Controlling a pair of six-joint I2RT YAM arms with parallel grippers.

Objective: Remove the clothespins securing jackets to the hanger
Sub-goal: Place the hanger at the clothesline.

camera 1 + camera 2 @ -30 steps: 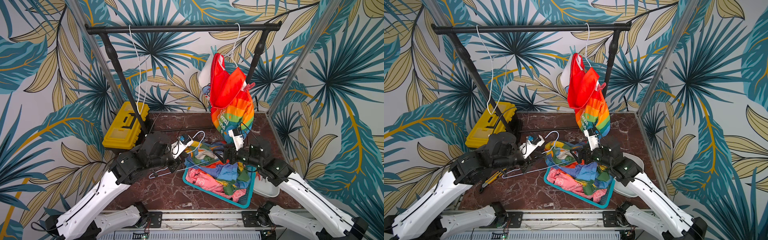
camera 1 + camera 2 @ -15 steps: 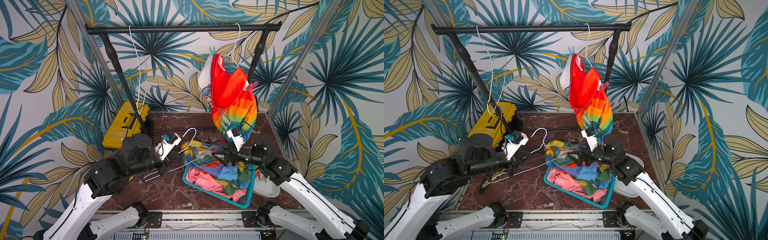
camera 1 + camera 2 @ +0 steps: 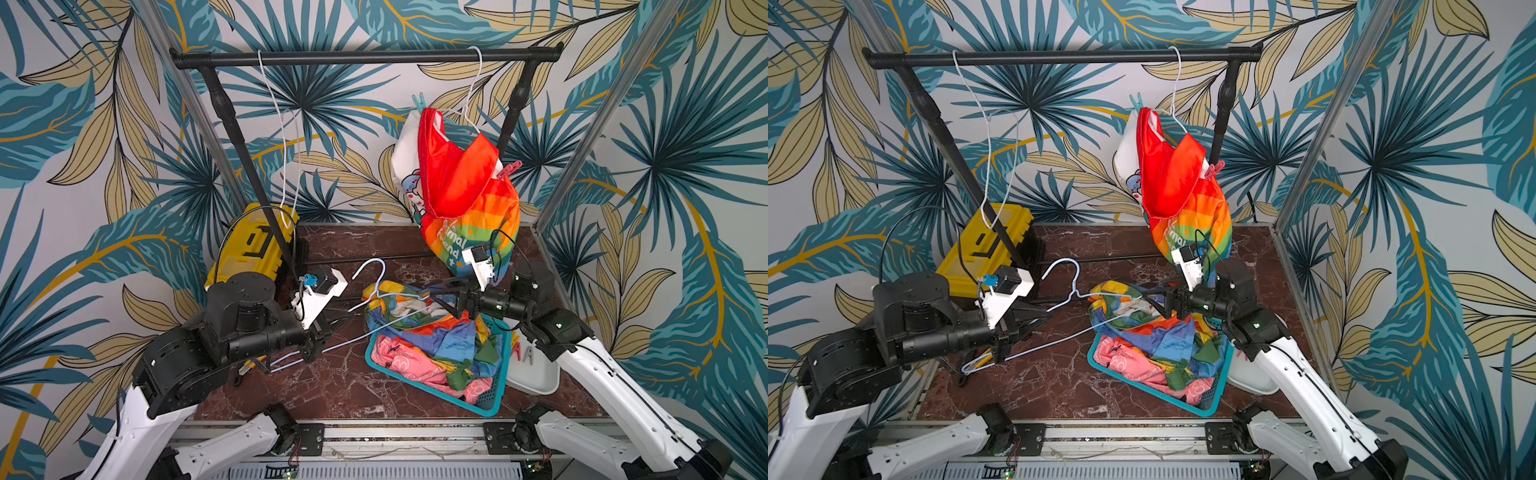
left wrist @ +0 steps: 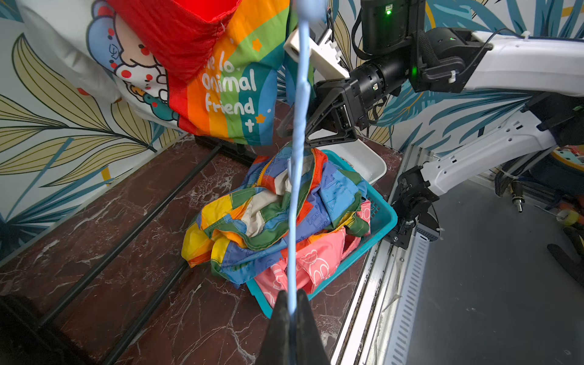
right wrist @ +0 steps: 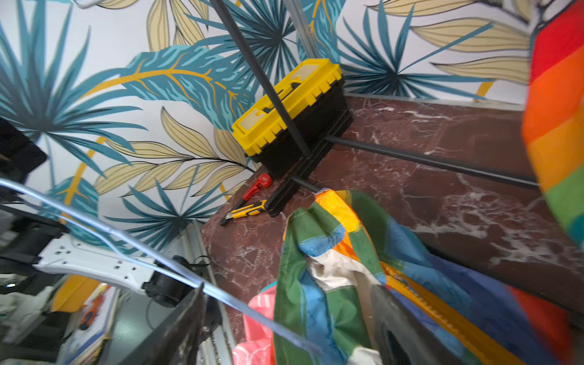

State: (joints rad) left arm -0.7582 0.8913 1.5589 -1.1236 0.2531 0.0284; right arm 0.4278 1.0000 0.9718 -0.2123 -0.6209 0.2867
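I'm clamping my left gripper [image 4: 292, 298] on the blue hanger [image 4: 292, 221] and holding my right gripper [image 3: 442, 304], jaws apart, at the striped jacket [image 3: 415, 322]. A teal clothespin [image 3: 419, 101] and a pink clothespin [image 3: 510, 168] are pinching the red-hooded jacket [image 3: 457, 183] hanging on the rail [image 3: 365, 58].

Your left arm [image 3: 174, 370] rises from the table's front left corner. Its forearm is about level and aimed across toward the right edge. The left gripper [image 4: 292, 295] is clamped tight on the light-blue wire hanger [image 4: 296, 196]. Your right arm [image 3: 602, 374] comes up from the front right corner, wrist level and pointing left. The right gripper [image 3: 444, 302] has its jaws spread wide apart.
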